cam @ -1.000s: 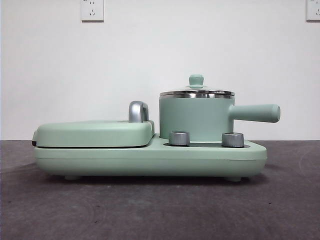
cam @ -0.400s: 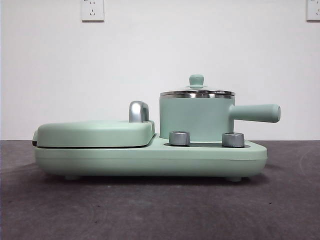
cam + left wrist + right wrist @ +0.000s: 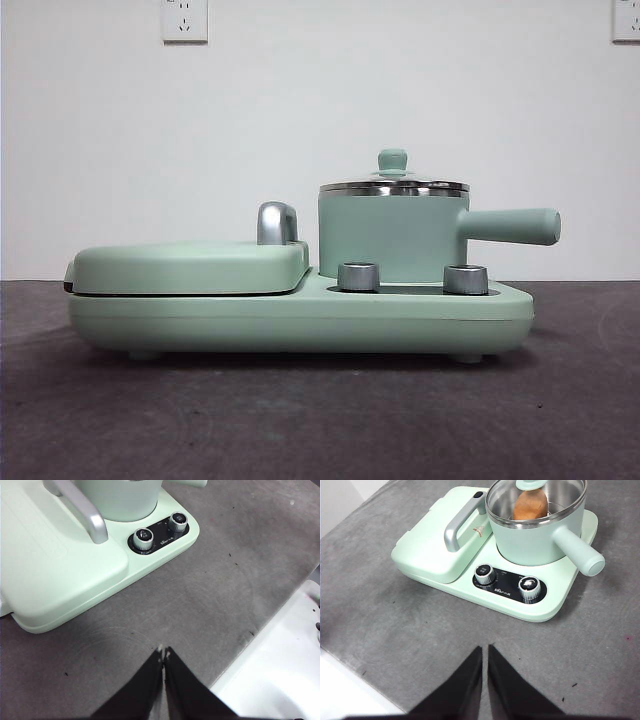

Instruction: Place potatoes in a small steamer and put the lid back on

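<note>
The small steamer [image 3: 392, 238] is a mint-green pot with a straight side handle [image 3: 512, 227], standing on the right half of a mint-green appliance base [image 3: 300, 315]. The glass lid [image 3: 393, 184] with its green knob rests on the steel rim. Through the glass, the right wrist view shows an orange-brown potato [image 3: 530, 504] inside the small steamer [image 3: 536, 530], under the lid [image 3: 535, 495]. My left gripper [image 3: 163, 652] is shut over bare grey table, apart from the base. My right gripper [image 3: 484, 650] is shut too, hovering in front of the appliance. Neither holds anything.
A flat mint-green griddle lid [image 3: 190, 266] with a chrome handle [image 3: 276, 222] covers the left half of the base. Two metal knobs [image 3: 359, 276] sit at the front. The grey table's edge and a white surface [image 3: 280, 675] lie near my left gripper.
</note>
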You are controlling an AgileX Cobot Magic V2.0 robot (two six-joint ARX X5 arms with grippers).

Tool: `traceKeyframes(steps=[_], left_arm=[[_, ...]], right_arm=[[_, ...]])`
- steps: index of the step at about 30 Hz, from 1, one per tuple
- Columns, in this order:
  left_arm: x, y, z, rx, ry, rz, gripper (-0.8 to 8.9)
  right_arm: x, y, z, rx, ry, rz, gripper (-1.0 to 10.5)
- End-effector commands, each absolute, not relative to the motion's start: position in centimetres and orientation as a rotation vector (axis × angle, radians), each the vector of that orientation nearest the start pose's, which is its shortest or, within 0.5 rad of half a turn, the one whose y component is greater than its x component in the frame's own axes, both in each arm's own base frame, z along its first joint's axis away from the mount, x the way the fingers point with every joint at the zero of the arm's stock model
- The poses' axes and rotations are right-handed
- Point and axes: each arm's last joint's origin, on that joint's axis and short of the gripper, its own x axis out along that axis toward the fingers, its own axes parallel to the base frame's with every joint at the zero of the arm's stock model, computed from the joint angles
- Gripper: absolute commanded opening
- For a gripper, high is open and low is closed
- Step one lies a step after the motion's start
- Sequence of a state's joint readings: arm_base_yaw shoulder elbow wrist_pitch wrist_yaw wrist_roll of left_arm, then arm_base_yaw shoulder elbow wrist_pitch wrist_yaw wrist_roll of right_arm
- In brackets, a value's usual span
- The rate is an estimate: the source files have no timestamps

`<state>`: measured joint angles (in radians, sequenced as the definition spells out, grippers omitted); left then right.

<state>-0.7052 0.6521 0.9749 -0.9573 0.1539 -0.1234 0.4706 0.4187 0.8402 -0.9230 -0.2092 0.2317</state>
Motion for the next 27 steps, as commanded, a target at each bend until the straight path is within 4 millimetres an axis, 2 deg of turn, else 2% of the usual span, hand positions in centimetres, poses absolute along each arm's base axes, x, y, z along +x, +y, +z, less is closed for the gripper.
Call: traceKeyframes(steps=[1,7,11,20,23,27], left_arm=[[7.4,-7.0,34.4,0.061,0.665,-0.792,0.06],[7.6,-6.8,33.5,0.044,0.625,-0.775,0.06],[7.8,-5.9,31.5,0.026,0.511,-0.708,0.06],[9.3,-2.7,21.9,-0.080,0.207,-0.378,0.06],[9.0,-2.0,19.6,-0.085,0.161,-0.310,0.06],[8.9,-1.1,17.7,-0.090,0.134,-0.185,0.06]], right_arm=[[5.3,3.4,32.1,0.143,0.568,0.612,0.2],[5.3,3.4,32.1,0.143,0.568,0.613,0.2],[5.3,3.4,32.1,0.143,0.568,0.612,0.2],[5.3,3.4,32.1,0.143,0.568,0.612,0.2],[5.3,3.4,32.1,0.143,0.568,0.613,0.2],[5.3,3.4,32.1,0.143,0.568,0.612,0.2]])
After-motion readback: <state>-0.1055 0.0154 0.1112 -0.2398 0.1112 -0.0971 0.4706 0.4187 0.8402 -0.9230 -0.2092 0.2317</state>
